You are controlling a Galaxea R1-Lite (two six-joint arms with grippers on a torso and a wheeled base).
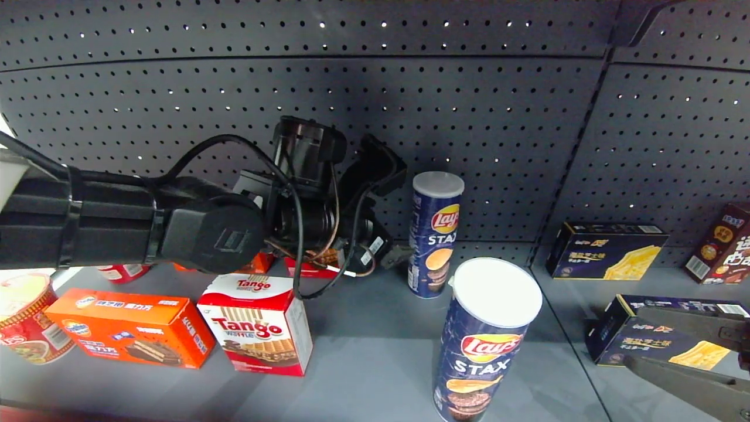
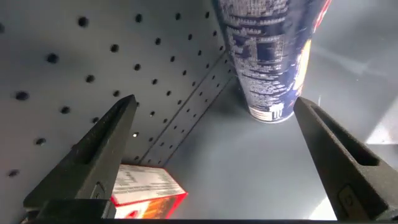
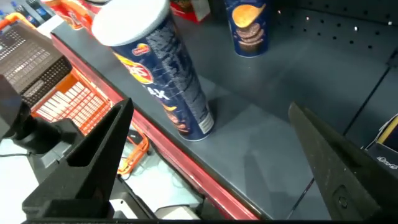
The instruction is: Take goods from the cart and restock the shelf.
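Both the rear can point(image 1: 436, 234) and the front can point(image 1: 486, 340) stand upright on the shelf point(image 1: 363, 351), likely filling the row back-first; my left gripper point(image 2: 214, 106) gapes empty just beside the rear can, my right gripper point(image 3: 210, 107) open too.

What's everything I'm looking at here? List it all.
chip cans: two, blue, white lids, upright mid-shelf, one behind the other
wafer box: one, red-white, left of cans
orange box: one, left of wafer box
noodle cup: one, red, far left
dark blue boxes: two, right bay
brown box: one, far right
small packs: red, orange, behind arm, count unclear
orange basket: one, below shelf front
left gripper: one, black, open, beside rear can
right gripper: one, black, open, right bay
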